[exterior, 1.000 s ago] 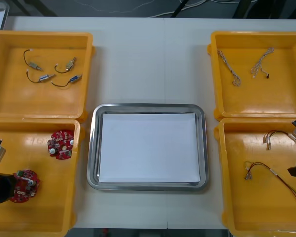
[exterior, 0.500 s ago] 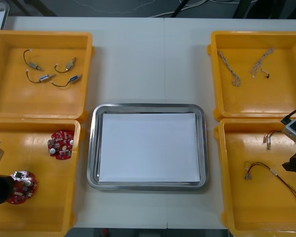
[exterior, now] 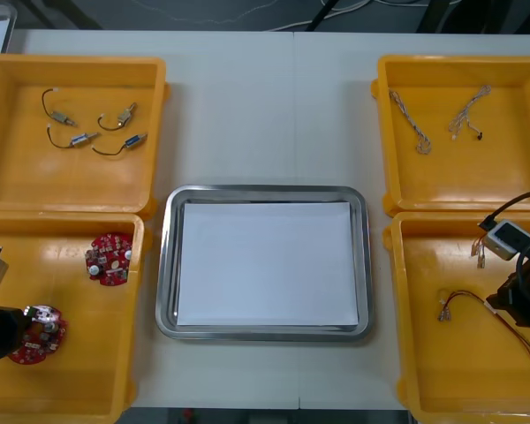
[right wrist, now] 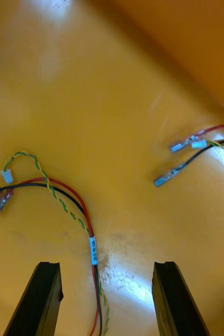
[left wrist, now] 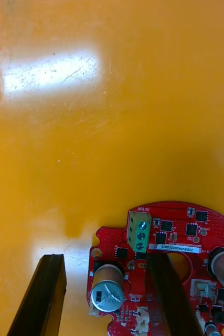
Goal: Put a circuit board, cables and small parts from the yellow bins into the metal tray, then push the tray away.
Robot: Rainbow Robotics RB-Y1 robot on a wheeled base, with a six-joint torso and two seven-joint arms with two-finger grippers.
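My left gripper stands open low in the near left yellow bin. A round red circuit board lies on the bin floor at its fingertips. One finger rests over the board, the other stands clear of its edge. A second red board lies farther in. My right gripper hangs open over the near right yellow bin, with a red and yellow cable running between its fingers. The metal tray, white inside, holds nothing.
A second red and yellow cable lies beyond my right fingers. The far left bin holds several small metal parts. The far right bin holds two twisted cables.
My left gripper has opened and let go of the circuit board, which now lies on the bin floor. My right gripper has moved inward over the red and yellow cable.
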